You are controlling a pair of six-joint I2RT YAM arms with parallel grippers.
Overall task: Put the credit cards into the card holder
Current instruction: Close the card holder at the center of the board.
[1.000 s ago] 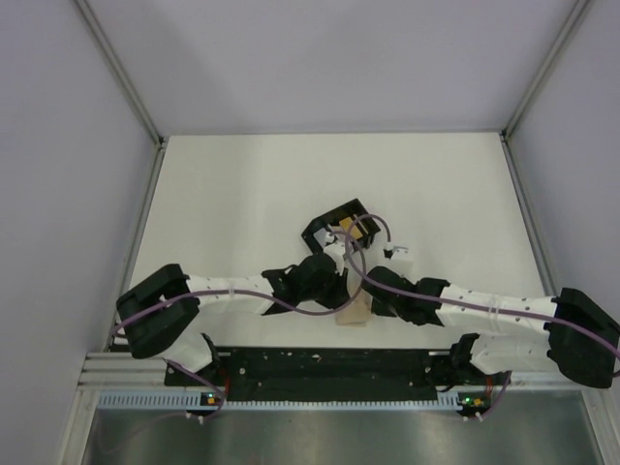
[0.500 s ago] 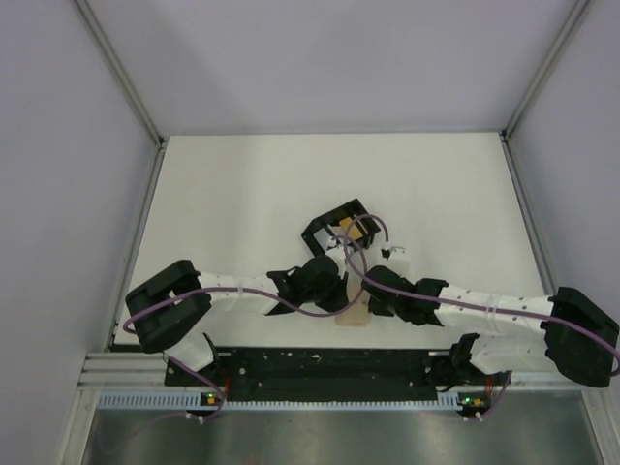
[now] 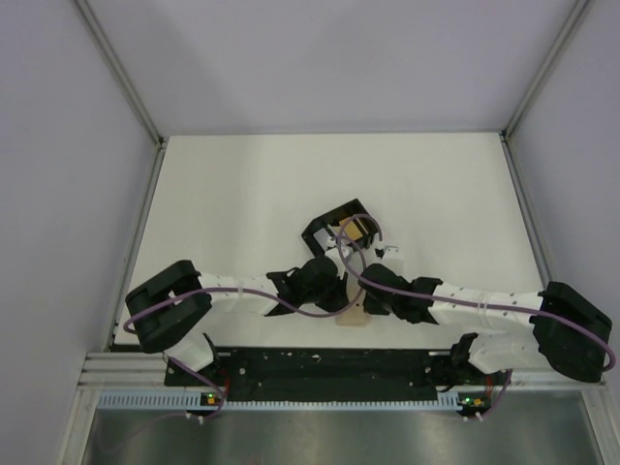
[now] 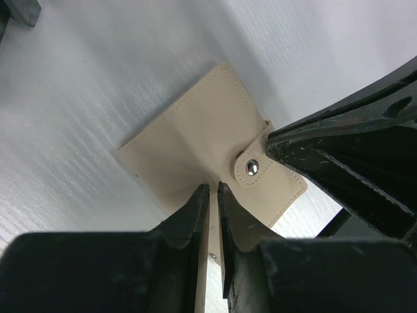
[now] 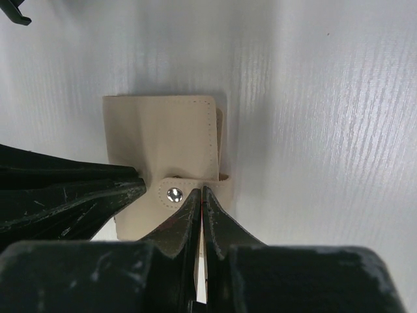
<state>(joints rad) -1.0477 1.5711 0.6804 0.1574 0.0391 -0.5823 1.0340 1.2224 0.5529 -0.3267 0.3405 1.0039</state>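
Observation:
The tan card holder (image 3: 355, 315) lies flat near the table's front edge, its snap strap (image 4: 251, 168) fastened. From the left, my left gripper (image 4: 210, 187) is shut against the top face of the card holder (image 4: 189, 143), and a beige strip shows between its fingers. Coming from the right, my right gripper (image 5: 201, 189) is shut on the strap end of the card holder (image 5: 163, 130). A yellow-orange credit card (image 3: 355, 230) lies in the black tray (image 3: 325, 225) behind the arms. A grey-white card also shows there.
Both forearms cross low over the table's front centre, purple cables looping above them. The black tray stands just behind the wrists. The right gripper's fingers (image 4: 339, 147) fill the right side of the left wrist view. White walls enclose the table.
The left jaws closed a little further on the card holder. Both arms shifted slightly inward; the cable loop over the tray moved.

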